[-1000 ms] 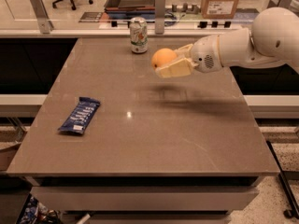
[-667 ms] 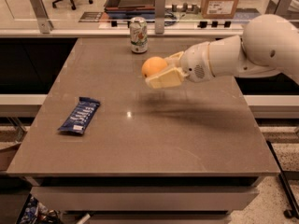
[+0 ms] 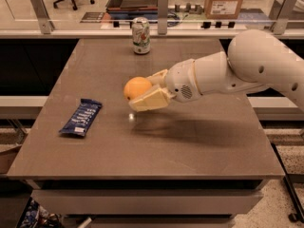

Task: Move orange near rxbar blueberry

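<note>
A round orange [image 3: 135,87] sits a little left of the middle of a brown table [image 3: 199,146], held in the robot's gripper [image 3: 141,92]. The two cream-coloured fingers [image 3: 151,100] are closed around the fruit, one at its upper right side and one under its lower edge. The orange appears lifted clear of the tabletop, and a soft shadow lies on the wood below the gripper and wrist.

At about 8 o'clock from the orange, apart from it, the rxbar blueberry [image 3: 80,117] lies flat near the table's left edge. Its dark blue wrapper is angled, with one end pointing toward the back of the table.

At 12 o'clock from the orange, well apart, a white-green drink can [image 3: 141,35] stands upright near the far edge.

The thick white arm [image 3: 247,65] reaches in from 3 o'clock, crossing the table's right side.

Beyond the far edge stands a cardboard box [image 3: 225,0].
</note>
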Motion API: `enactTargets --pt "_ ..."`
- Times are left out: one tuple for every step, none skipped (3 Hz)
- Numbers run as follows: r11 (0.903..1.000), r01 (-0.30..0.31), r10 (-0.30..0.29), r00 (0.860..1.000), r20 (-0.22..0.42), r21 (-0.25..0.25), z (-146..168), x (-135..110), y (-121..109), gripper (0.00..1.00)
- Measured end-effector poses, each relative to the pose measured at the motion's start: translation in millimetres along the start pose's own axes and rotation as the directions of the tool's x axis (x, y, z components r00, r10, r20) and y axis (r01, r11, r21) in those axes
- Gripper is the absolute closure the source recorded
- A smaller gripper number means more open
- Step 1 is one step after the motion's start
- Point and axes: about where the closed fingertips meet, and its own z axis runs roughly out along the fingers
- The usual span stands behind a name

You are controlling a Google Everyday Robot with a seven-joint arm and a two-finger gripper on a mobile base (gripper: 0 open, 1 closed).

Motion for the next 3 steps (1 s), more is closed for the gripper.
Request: enactTargets --pt "0.9959 0.027 -0.027 1.000 -0.005 -0.086 14 2 25 1.00" --pt "0.9886 0.034 -0.041 0.998 -0.045 -0.147 28 10 39 1.00" --pt "0.9899 0.034 -0.052 0.990 -0.128 -0.137 43 19 41 1.00"
